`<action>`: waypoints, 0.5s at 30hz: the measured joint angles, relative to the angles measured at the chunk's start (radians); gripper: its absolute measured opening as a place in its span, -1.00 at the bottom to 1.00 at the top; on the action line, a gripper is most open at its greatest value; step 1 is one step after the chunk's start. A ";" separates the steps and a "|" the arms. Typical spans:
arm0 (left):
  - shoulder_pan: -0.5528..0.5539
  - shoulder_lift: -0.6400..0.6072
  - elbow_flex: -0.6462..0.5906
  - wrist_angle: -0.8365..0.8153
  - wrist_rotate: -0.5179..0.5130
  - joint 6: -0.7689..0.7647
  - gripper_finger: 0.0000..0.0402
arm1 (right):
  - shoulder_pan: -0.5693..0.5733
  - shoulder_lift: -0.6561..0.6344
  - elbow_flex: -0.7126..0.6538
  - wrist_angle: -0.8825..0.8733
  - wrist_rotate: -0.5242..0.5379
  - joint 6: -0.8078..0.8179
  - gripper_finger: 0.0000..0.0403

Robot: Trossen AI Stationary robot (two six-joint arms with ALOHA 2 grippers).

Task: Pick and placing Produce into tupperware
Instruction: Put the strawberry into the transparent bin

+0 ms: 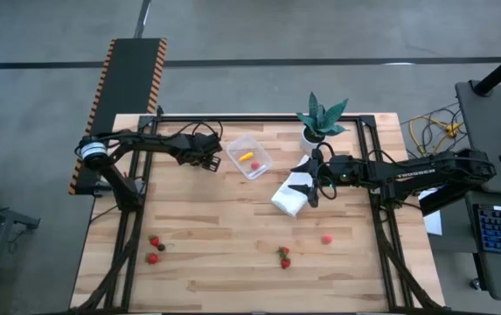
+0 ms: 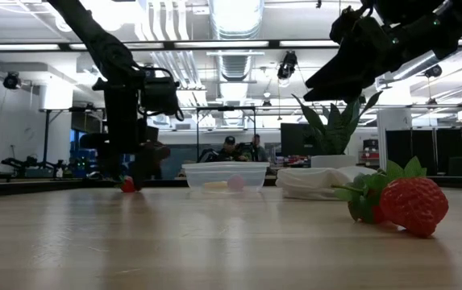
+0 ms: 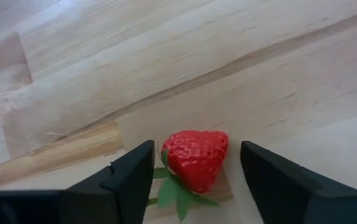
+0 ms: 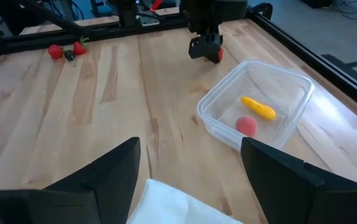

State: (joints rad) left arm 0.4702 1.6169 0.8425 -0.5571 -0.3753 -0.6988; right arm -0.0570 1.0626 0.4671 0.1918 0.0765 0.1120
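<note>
Left gripper (image 3: 194,177) spread astride a strawberry (image 3: 195,158), not yet pinching. Best to close centred on the fruit. Right gripper (image 4: 187,171) spread above the cloth (image 4: 169,205).

The only readable text is white lettering along the right arm (image 1: 425,173), at the right of the high view's middle, which seems to spell "TROSSEN". The letters are small, so that reading is not certain. No other label, number or sign can be read in any view.
</note>
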 joint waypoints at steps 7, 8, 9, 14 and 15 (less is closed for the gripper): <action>0.000 -0.001 0.000 -0.001 0.000 0.000 -0.23 | 0.000 0.000 -0.005 0.000 0.002 0.002 0.34; 0.000 -0.002 0.000 -0.001 0.000 0.000 -0.27 | 0.000 0.000 -0.005 0.001 0.002 0.002 0.35; 0.000 -0.002 0.000 -0.001 0.000 0.000 -0.30 | 0.000 0.000 -0.006 0.000 0.003 0.002 0.35; 0.000 -0.004 0.000 -0.002 -0.001 0.000 -0.37 | 0.000 0.000 -0.006 0.001 0.003 0.002 0.34; 0.000 -0.004 0.000 -0.002 0.000 0.000 -0.37 | 0.000 0.000 -0.006 0.001 0.003 0.003 0.34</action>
State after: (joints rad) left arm 0.4702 1.6125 0.8425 -0.5592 -0.3756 -0.6986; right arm -0.0570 1.0626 0.4614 0.1925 0.0792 0.1146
